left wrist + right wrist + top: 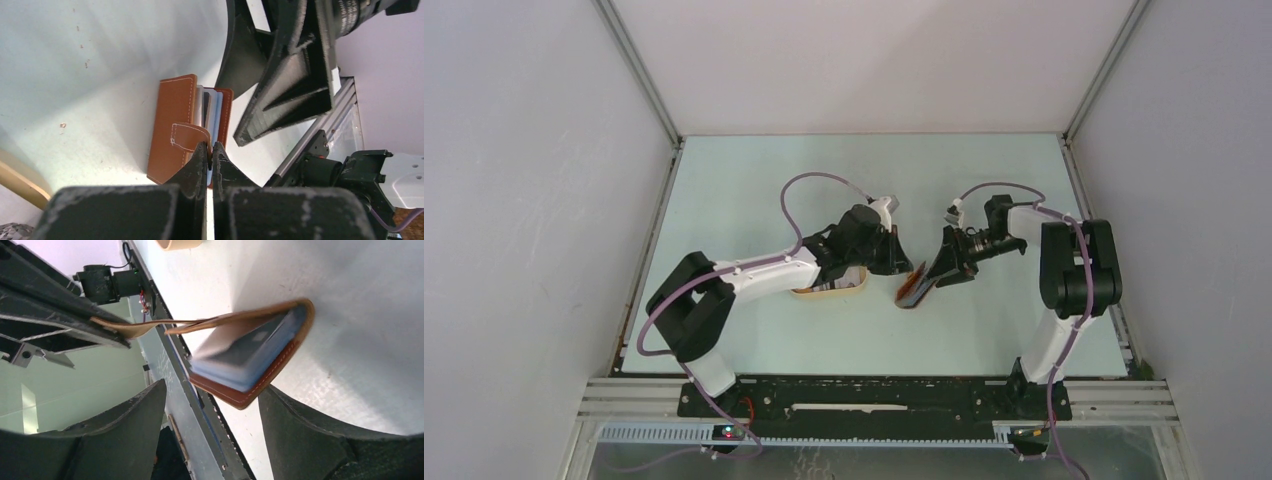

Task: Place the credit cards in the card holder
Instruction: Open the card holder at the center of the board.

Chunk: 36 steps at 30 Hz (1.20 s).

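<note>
My left end effector [210, 150] pinches the card holder [172, 120] strap [190, 136], I think; right end effector [212, 395] gapes astride the holder's corner.

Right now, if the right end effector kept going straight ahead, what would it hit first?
Probably the card holder, just ahead of the open right end effector; depth is unclear.
</note>
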Tool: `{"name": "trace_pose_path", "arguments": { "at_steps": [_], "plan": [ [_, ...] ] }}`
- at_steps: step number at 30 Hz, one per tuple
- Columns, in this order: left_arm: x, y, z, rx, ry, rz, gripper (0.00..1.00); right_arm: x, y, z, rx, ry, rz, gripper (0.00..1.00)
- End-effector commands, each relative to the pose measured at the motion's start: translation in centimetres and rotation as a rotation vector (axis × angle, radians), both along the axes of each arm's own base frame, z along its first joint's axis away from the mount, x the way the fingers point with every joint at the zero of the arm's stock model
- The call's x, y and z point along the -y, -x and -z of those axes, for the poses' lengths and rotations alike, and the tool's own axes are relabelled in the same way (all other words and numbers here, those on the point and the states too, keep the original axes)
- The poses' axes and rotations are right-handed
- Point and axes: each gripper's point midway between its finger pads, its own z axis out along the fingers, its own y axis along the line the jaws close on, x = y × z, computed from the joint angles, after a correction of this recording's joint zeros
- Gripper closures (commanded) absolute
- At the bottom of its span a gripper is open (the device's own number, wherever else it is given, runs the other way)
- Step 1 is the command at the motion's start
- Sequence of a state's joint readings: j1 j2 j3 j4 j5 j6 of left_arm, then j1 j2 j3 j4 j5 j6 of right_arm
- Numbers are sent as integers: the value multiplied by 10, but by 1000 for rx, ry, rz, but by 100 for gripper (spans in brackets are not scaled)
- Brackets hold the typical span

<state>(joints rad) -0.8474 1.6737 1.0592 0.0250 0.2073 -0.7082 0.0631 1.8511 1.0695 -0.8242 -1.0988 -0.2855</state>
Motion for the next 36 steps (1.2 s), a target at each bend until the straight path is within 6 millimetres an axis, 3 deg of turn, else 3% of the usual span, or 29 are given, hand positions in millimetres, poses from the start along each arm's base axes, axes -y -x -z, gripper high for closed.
{"name": "trace_pose_path", "arguments": {
  "at_steps": [1, 15, 22, 29, 34, 36],
  "plan": [
    [7, 3, -23, 26, 92, 25, 100, 4, -13, 7, -6, 49, 32, 25],
    [-20, -8, 8, -36, 67, -65, 100, 13, -20, 35, -42, 146, 58, 38],
    [-35, -13, 22, -58, 54, -111, 100, 10, -23, 42, -96, 125, 61, 60],
    [-48, -18, 29, -60, 37, -140, 100, 13, -28, 39, -76, 120, 70, 100],
    [-51, -24, 32, -48, 0, -136, 100, 31, -36, 31, -6, 185, 77, 100],
    [-49, -25, 33, -43, -15, -118, 100, 50, -44, 24, 27, 219, 108, 100]
  ]
}}
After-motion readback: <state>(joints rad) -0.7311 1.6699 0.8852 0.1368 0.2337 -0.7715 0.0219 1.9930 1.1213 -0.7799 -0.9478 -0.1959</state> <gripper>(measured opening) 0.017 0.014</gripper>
